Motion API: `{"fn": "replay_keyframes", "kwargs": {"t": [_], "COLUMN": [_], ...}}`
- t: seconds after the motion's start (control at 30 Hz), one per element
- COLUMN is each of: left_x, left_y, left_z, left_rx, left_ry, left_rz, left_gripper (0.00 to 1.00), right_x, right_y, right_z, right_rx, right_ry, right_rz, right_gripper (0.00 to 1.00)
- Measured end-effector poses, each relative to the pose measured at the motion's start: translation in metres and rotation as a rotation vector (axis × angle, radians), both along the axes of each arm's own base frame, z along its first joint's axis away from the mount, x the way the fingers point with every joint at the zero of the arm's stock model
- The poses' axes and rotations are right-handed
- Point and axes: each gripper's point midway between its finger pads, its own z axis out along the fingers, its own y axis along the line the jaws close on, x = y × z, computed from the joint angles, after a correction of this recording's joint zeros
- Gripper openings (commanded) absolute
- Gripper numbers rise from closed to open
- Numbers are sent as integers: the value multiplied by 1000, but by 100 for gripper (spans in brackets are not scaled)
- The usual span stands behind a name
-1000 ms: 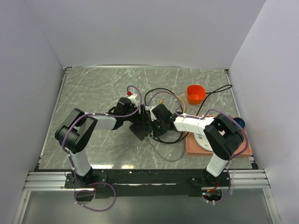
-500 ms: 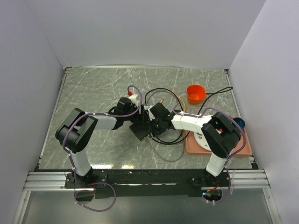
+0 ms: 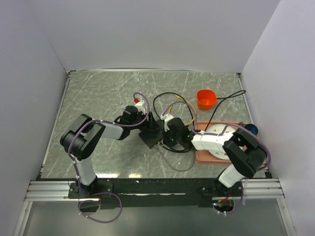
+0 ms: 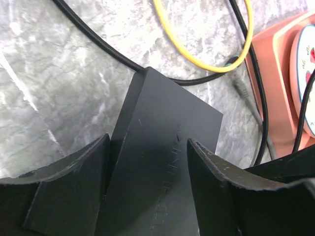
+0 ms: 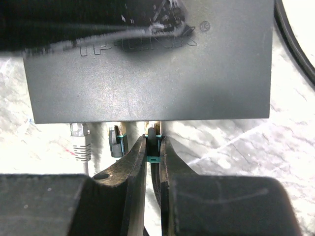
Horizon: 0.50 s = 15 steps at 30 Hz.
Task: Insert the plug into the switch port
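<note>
The switch (image 3: 149,139) is a flat matte-black box lying mid-table. My left gripper (image 3: 144,130) straddles it from the far left, and in the left wrist view its fingers (image 4: 74,187) flank the switch's (image 4: 157,162) two sides. My right gripper (image 3: 166,139) is at the switch's right edge. In the right wrist view it (image 5: 153,149) is shut on a black plug with a teal band (image 5: 153,139), whose tip is at a socket on the switch's (image 5: 147,69) port edge. A grey plug (image 5: 79,142) and another black plug (image 5: 117,140) sit in sockets to its left.
An orange cup (image 3: 206,99) stands at the back right. A salmon tray (image 3: 202,156) with a white plate lies under the right arm, with a blue object (image 3: 251,129) beside it. Black and yellow cables (image 3: 179,105) loop behind the switch, and a grey cable (image 3: 177,164) lies in front.
The right arm has swung nearer and to the right, and its gripper now meets the switch from the near right. The left arm and the switch have barely moved.
</note>
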Motion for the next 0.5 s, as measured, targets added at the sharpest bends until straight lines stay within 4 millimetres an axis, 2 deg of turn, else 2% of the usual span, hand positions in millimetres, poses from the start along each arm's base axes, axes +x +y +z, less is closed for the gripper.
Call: {"fn": "replay_keyframes", "kwargs": {"t": [0.5], "left_x": [-1], "left_y": [-2], "left_z": [1], "left_rx": [-53], "left_ry": [-17], "left_rz": [24], "left_gripper": [64], "right_x": [2], "right_y": [0], "right_z": [1], "right_rx": [64], "right_ry": [-100], "right_rz": [14], "right_gripper": [0]}}
